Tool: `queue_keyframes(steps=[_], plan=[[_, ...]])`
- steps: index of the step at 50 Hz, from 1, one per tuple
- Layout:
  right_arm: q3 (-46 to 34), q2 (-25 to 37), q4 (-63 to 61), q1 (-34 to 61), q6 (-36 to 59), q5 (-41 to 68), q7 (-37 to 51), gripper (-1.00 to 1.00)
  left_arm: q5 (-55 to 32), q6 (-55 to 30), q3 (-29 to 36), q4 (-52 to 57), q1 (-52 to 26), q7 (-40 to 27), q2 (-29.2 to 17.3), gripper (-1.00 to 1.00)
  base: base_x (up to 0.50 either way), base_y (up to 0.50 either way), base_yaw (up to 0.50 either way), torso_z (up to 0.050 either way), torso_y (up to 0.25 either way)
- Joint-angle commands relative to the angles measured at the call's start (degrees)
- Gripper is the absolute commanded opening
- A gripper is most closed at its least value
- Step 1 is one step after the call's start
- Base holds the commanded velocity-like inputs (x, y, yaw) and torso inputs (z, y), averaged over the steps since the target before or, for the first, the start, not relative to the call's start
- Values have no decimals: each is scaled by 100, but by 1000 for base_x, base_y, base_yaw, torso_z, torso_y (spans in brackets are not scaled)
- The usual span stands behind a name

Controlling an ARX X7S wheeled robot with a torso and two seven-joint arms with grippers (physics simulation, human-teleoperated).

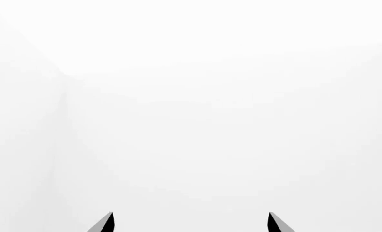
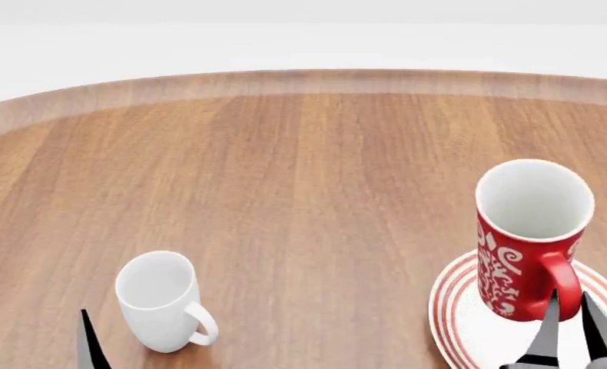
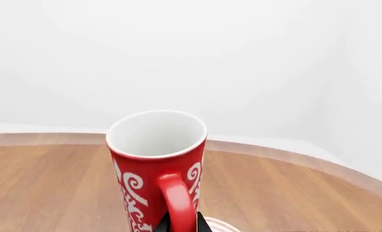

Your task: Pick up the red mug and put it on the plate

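Observation:
The red mug (image 2: 529,238) with white swirls stands upright over the near side of the plate (image 2: 466,327), a white plate with red rings at the table's front right. I cannot tell whether its base touches the plate. My right gripper (image 2: 573,329) is shut on the mug's handle (image 3: 178,200), one dark finger on each side of it. In the right wrist view the mug (image 3: 154,159) fills the middle and a sliver of the plate (image 3: 221,226) shows beside it. My left gripper (image 1: 191,223) is open with nothing between its tips and faces blank white.
A plain white mug (image 2: 160,300) stands upright at the front left of the round wooden table (image 2: 303,177), handle toward the right. One left fingertip (image 2: 91,347) shows just left of it. The table's curved far edge (image 2: 303,81) runs across the back.

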Motion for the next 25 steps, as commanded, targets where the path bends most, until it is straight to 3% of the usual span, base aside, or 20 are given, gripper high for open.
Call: queue_keyframes(steps=[1,18,25], plan=[[296,134,127,-45,-138,57,52,-100,-29,86,59,-47,-33,-40,-16,100,0,0,0,0,0],[257,135,116,-24,-142,64,86,-100,-21,61,122,-34,-51,-114,-51,100,0,0,0,0,0],[36,495,492,727,159,-496,-706,-100,-10,28,153,-17,-57,-127,-71,100,0,0,0,0,0]])
